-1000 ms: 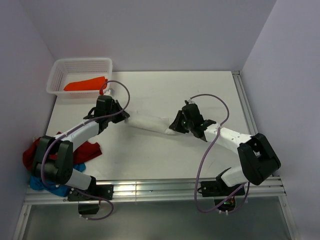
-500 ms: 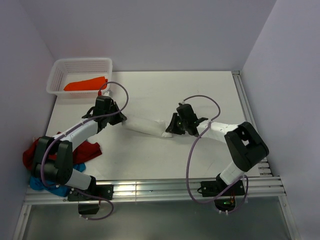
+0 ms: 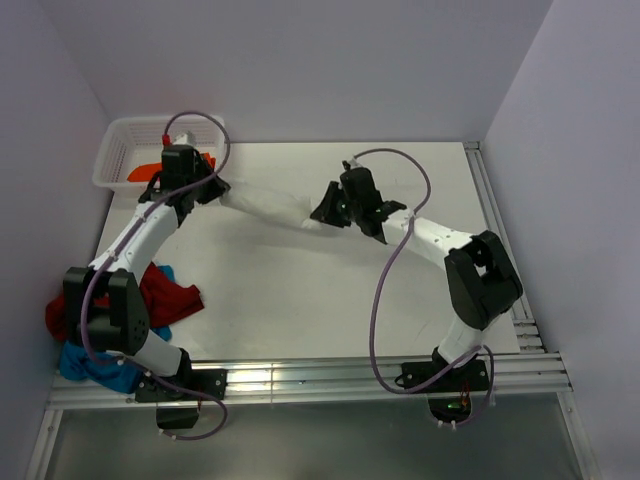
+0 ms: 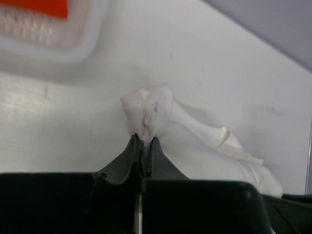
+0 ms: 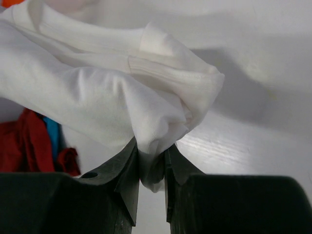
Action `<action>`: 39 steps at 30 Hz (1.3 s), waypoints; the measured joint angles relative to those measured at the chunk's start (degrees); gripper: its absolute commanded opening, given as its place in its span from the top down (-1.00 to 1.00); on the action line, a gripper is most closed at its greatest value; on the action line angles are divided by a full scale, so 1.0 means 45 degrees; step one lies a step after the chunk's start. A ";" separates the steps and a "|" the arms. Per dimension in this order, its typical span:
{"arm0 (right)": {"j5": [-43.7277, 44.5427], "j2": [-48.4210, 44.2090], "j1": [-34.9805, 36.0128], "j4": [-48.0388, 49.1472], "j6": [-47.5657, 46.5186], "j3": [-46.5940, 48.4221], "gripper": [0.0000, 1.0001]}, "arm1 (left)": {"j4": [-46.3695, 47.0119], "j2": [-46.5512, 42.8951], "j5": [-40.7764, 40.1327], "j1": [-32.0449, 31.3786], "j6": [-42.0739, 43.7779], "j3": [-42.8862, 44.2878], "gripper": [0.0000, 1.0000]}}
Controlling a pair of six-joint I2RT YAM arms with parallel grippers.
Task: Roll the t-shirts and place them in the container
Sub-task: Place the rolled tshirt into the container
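Rolled white cloth t-shirt [image 3: 265, 206]: ends pinched by left gripper [image 3: 212, 188] and right gripper [image 3: 322, 212]. It now hangs farther toward 10 o'clock, nearing the white perforated plastic basket [image 3: 110, 160]. Seemingly lifted; rolling done, deposit pending.

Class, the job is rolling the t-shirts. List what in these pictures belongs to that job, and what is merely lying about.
Belongs to the job:
white tee, gripped at its ends by the left hand and right hand
orange tee, in the basket
red tee
blue tee

Lying about:
basket
table
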 measured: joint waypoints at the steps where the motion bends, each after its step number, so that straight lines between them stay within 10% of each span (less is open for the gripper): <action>1: 0.0039 0.0219 0.0005 -0.0083 -0.0024 0.0646 1.00 | -0.0015 0.0180 -0.0029 0.0160 0.0000 0.0466 0.99; 20: -0.1719 0.6829 0.0408 0.2370 -0.0724 0.7854 1.00 | 0.1540 0.6596 0.0432 0.3055 -0.0583 0.5387 0.99; 39: -0.2011 0.4687 0.0578 0.1156 -0.1904 0.8097 1.00 | 0.3857 0.7111 0.1977 0.2127 -0.1073 0.3866 0.99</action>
